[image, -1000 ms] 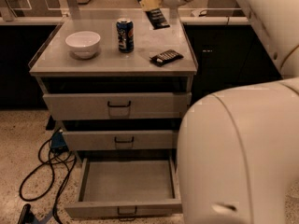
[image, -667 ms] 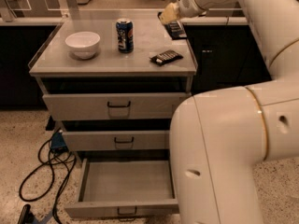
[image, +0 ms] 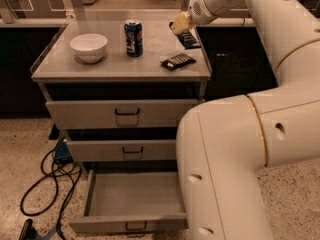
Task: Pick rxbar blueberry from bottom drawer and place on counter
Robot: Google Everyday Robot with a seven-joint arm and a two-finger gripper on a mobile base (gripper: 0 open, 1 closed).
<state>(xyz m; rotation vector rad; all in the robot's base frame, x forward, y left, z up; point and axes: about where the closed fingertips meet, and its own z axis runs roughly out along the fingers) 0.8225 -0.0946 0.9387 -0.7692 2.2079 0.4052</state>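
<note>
The arm fills the lower right of the frame with its broad white shell and climbs the right edge to the top. At the bottom centre the bottom drawer stands pulled out, and its right end is hidden behind the arm. Black cables coil on the speckled floor at lower left. Above it the middle drawer sits a little way out, and so does the top drawer under the counter.

On the counter, a white bowl stands toward the left. A blue can stands upright near the middle, well apart from the bowl. A black bar lies flat near the front right corner.

Behind that bar, at the counter's right back corner in the upper middle of the frame, the rxbar shows as a dark slab. It lies right under the gripper and touches its yellowish tip. The gripper still grips the rxbar; I cannot tell whether the rxbar rests on the counter.
</note>
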